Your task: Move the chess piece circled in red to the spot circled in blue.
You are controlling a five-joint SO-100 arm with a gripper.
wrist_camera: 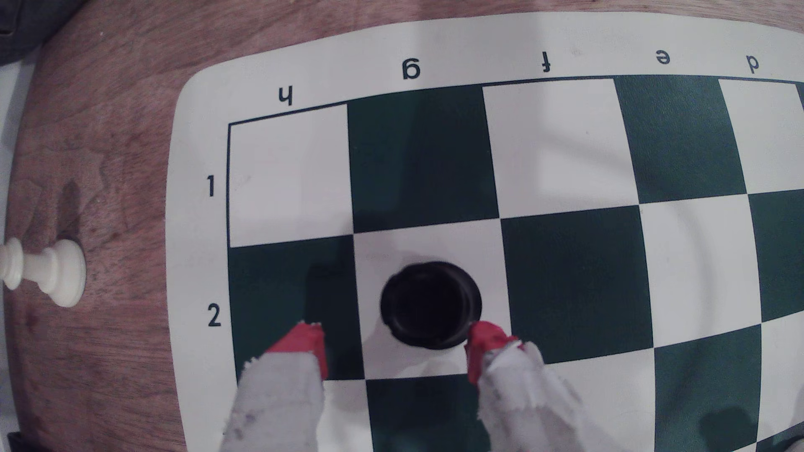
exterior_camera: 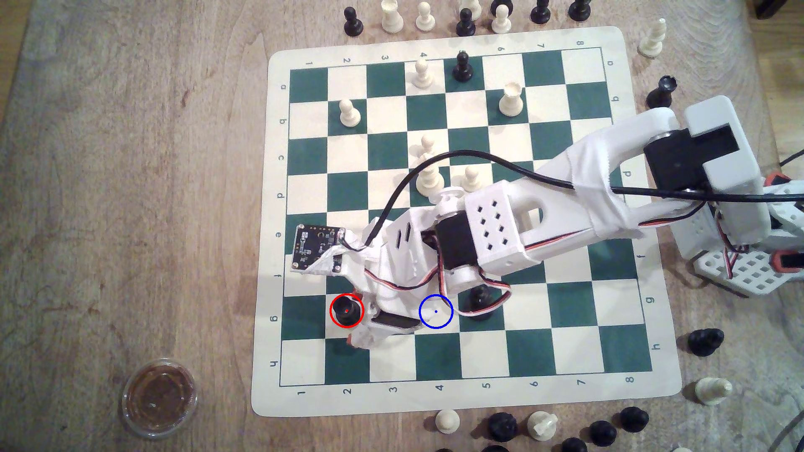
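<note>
Wooden worktop (exterior_camera: 130, 174) carries a green and cream chessboard (exterior_camera: 470, 391), and every place below is told from that board. Off its near-left corner in the exterior view stands a small clear plastic cup (exterior_camera: 159, 396) with brown contents. On the board, the chess piece (exterior_camera: 346, 310), a short black one with a hollow round top, stands upright on the cream square of row g, column 2, inside a red ring. In the wrist view that piece (wrist_camera: 430, 305) sits between two red-tipped fingers (wrist_camera: 304, 343); one tip is at the piece's edge, the other well apart from it, so the pincer (wrist_camera: 393, 343) is open and grips nothing. Two columns to the exterior view's right, in the same row, lies the spot (exterior_camera: 436, 311), a cream square marked by a blue ring, partly covered by the white arm (exterior_camera: 500, 234). Just right of it a black piece (exterior_camera: 480, 300) stands under the arm's wires.
</note>
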